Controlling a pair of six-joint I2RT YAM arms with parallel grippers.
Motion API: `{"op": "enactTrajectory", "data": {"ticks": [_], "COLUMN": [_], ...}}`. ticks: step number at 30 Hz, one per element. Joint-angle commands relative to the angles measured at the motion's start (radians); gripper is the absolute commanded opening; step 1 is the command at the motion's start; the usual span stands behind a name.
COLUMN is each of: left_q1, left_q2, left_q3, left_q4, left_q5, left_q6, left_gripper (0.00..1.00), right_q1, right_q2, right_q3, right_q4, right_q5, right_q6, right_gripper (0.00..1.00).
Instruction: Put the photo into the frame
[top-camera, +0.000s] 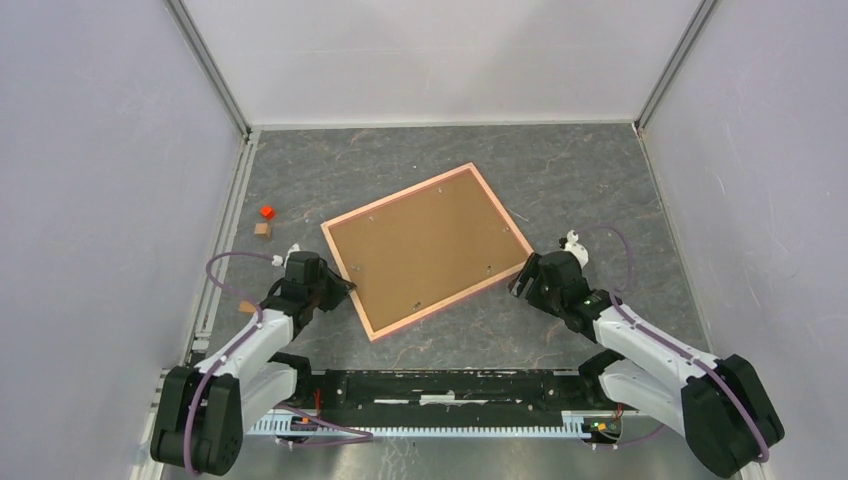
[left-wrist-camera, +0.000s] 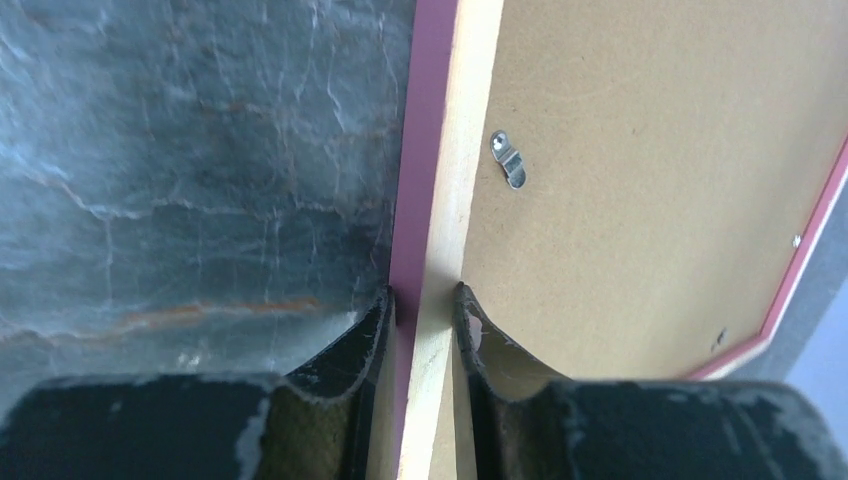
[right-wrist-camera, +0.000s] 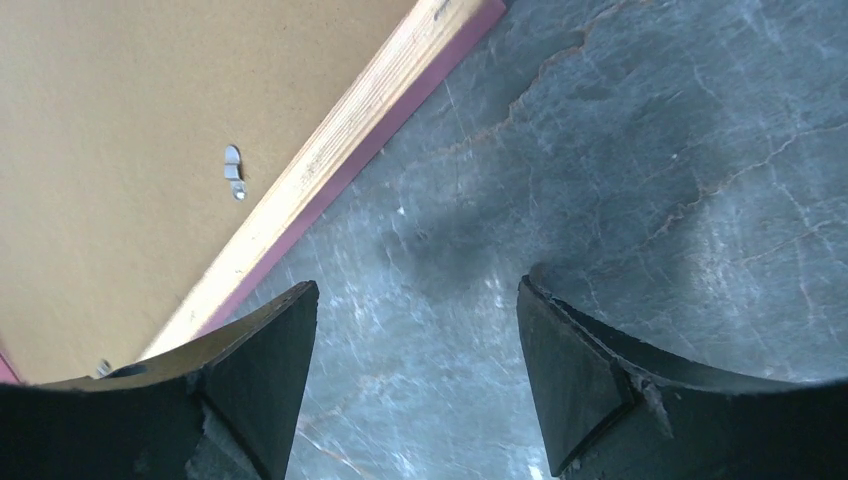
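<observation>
Pinching the frame (left-wrist-camera: 442, 200) mid-table — left gripper (left-wrist-camera: 424, 298) clamped on its rail, right gripper (right-wrist-camera: 415, 300) wide, just beside it

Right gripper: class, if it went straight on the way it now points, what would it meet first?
Probably the table: the right gripper hangs open over it, with the frame just beside its line. Depth is unclear.

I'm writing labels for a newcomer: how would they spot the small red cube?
On the grey marbled table, look left of the large pink-railed picture frame with brown backing, toward the left wall. Two tiny cubes lie there; the small red cube is the farther one, bright red against its dull brown neighbour.
</observation>
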Motion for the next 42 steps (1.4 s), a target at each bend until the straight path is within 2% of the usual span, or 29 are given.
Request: {"op": "enactTrajectory", "data": {"ticks": [1,9,14,18,19,20,21,23,24,25,27,28,31,33,34,37,38,39,40,42], "left_q1": [-0.014,-0.049,-0.188,-0.261,-0.276,-0.288,-0.298,-0.305,-0.305,-0.306,-0.305,-0.305,-0.306,-0.303,-0.3,-0.289,-0.288,-0.29,-0.29,-0.29], "left_q2": [-0.073,-0.138,-0.213,-0.306,-0.332,-0.356,-0.389,-0.474,-0.528,-0.561,-0.585,-0.572,-0.454,-0.331,-0.258,-0.048,0.024,0.098,0.158,0.234], "left_q3": [-0.059,-0.094,-0.108,-0.11,-0.104,-0.1,-0.093,-0.068,-0.051,-0.032,0.043,0.086,0.216,0.279,0.296,0.349,0.377,0.415,0.438,0.453], "left_q4": [-0.076,-0.087,-0.118,-0.177,-0.192,-0.196,-0.204,-0.257,-0.272,-0.288,-0.328,-0.349,-0.377,-0.375,-0.361,-0.283,-0.256,-0.264,-0.268,-0.263], "left_q5": [0.05,0.085,0.035,0.017,0.02,0.037,0.049,0.024,0.008,-0.019,-0.084,-0.128,-0.218,-0.275,-0.287,-0.228,-0.182,-0.163,-0.163,-0.178], "left_q6": [-0.127,-0.123,-0.114,-0.105,-0.089,-0.062,-0.031,0.008,0.031,0.061,0.128,0.165,0.256,0.276,0.275,0.293,0.328,0.362,0.371,0.368], "left_gripper": [0.02,0.02,0.02,0.03,0.07,0.16,0.4,0.82,0.94,1.0,1.0,1.0,1.0,1.0,1.0,1.0,0.95,0.89,0.89,0.89], "right_q1": [0.007,0.007,0.028,0.043,0.045,0.044,0.043,0.022,-0.014,-0.056,-0.145,-0.166,-0.186,-0.193,-0.197,-0.198,-0.198,-0.198,-0.199,-0.199], "right_q2": [0.063,0.177,0.31,0.355,0.352,0.347,0.342,0.334,0.329,0.331,0.347,0.359,0.422,0.483,0.51,0.576,0.593,0.621,0.64,0.664], "right_q3": [0.015,0.091,0.203,0.216,0.204,0.192,0.19,0.2,0.207,0.215,0.239,0.252,0.32,0.381,0.405,0.477,0.505,0.556,0.605,0.687], "right_q4": [0.051,0.106,0.039,0.009,0.018,0.035,0.035,0.034,0.038,0.054,0.105,0.118,0.138,0.129,0.147,0.174,0.161,0.119,0.061,-0.041], "right_q5": [0.107,0.171,0.276,0.315,0.325,0.336,0.358,0.393,0.377,0.324,0.169,0.138,0.045,-0.018,-0.038,-0.095,-0.105,-0.102,-0.095,-0.084], "right_q6": [0.126,0.153,0.107,0.077,0.073,0.051,0.023,-0.055,-0.111,-0.206,-0.378,-0.449,-0.635,-0.733,-0.767,-0.818,-0.825,-0.826,-0.826,-0.818], "right_gripper": [0.79,0.79,0.76,0.54,0.51,0.45,0.39,0.28,0.25,0.19,0.16,0.16,0.13,0.02,0.0,0.0,0.0,0.05,0.15,0.45]}}
